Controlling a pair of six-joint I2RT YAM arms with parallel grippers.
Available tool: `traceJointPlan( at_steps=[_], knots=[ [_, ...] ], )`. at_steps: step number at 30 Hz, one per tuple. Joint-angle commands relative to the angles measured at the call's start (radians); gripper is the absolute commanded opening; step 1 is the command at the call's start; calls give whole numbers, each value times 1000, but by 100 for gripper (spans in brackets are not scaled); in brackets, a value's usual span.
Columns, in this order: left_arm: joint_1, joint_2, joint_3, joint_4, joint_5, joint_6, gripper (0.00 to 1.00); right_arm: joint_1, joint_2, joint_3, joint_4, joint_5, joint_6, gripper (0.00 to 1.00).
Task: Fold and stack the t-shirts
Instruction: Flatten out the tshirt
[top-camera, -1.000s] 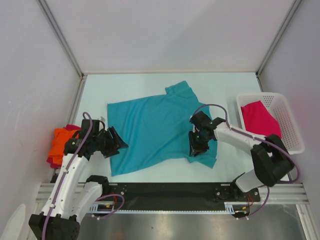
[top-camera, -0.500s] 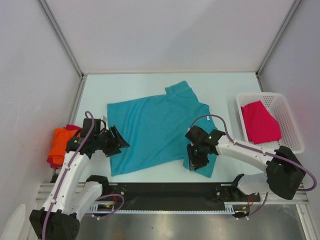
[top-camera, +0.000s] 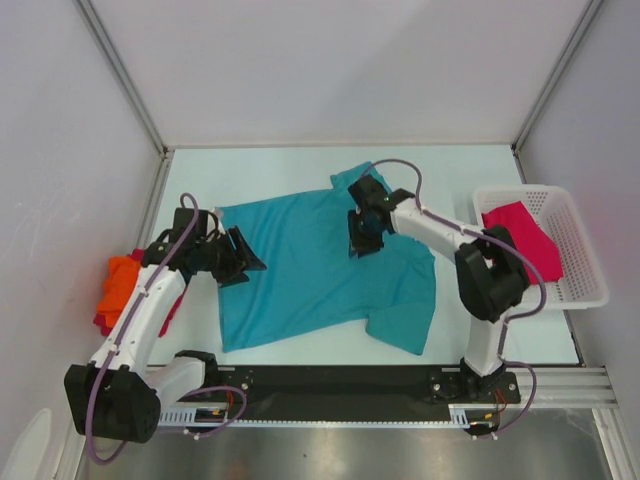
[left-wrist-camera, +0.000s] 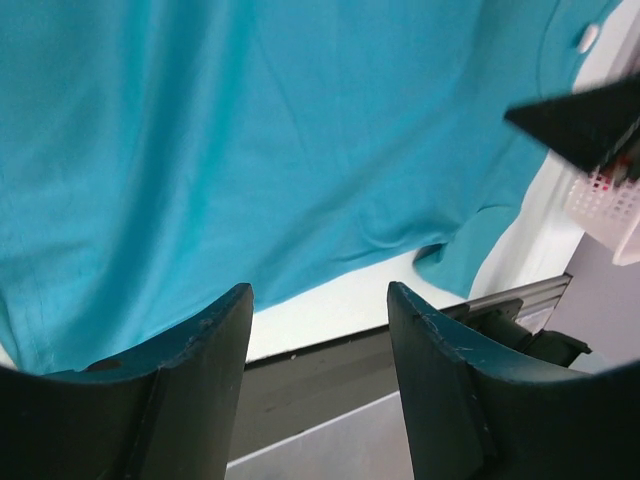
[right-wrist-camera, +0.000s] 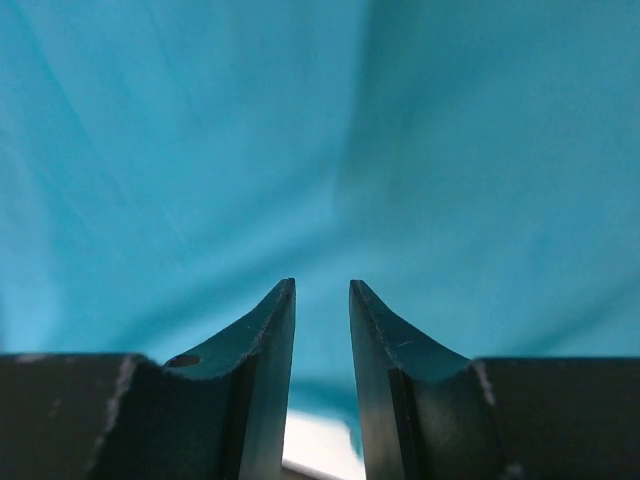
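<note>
Above teal t-shirt (top-camera: 310, 265) on pale table (top-camera: 300, 170): left tool (top-camera: 243, 264) spread wide at left edge; right tool (top-camera: 362, 236) narrowly parted near collar, both empty; white walls (top-camera: 300, 70).

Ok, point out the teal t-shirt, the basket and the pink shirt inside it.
teal t-shirt (top-camera: 300, 275), top external view, middle of its body.
basket (top-camera: 583, 250), top external view, right lattice wall.
pink shirt (top-camera: 528, 228), top external view, middle of the visible cloth.

Left arm (top-camera: 145, 310), right arm (top-camera: 427, 226): white links, black joints, mauve cables; fingers (right-wrist-camera: 260, 350) black, tapered, scuffed.
</note>
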Motion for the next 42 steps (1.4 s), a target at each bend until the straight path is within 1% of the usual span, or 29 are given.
traceJointPlan(
  at_steps=[1,3,4,8,12,16,17,20,21,28,32,38,42],
  knots=[
    [-3,8,70,42,17,32,62,-83,172,275,8,39,-101,34],
    [-3,0,62,43,18,27,62,-131,226,345,-5,56,-116,34],
    [-3,-3,57,43,17,27,62,-149,257,412,-7,56,-119,34],
    [-3,-7,34,45,14,28,62,-218,413,558,-54,64,-122,34],
    [-3,6,33,48,5,31,62,-261,489,638,-45,75,-136,34],
    [-3,40,50,50,-2,42,62,-304,579,767,-96,75,-141,35],
    [-3,46,57,50,0,44,62,-309,598,825,-111,75,-141,35],
    [-3,68,74,50,-6,50,62,-320,647,894,-143,75,-150,35],
    [-3,76,77,50,-12,51,62,-321,647,910,-143,102,-151,35],
    [-3,115,83,59,-8,58,62,-329,616,917,-108,87,-147,37],
    [-3,119,86,57,-9,64,62,-358,688,996,-127,41,-130,38],
    [-3,120,102,45,-9,68,62,-392,805,1075,-116,13,-115,39],
    [-3,119,119,30,-8,74,62,-423,856,1091,-131,-11,-107,39]
  ],
)
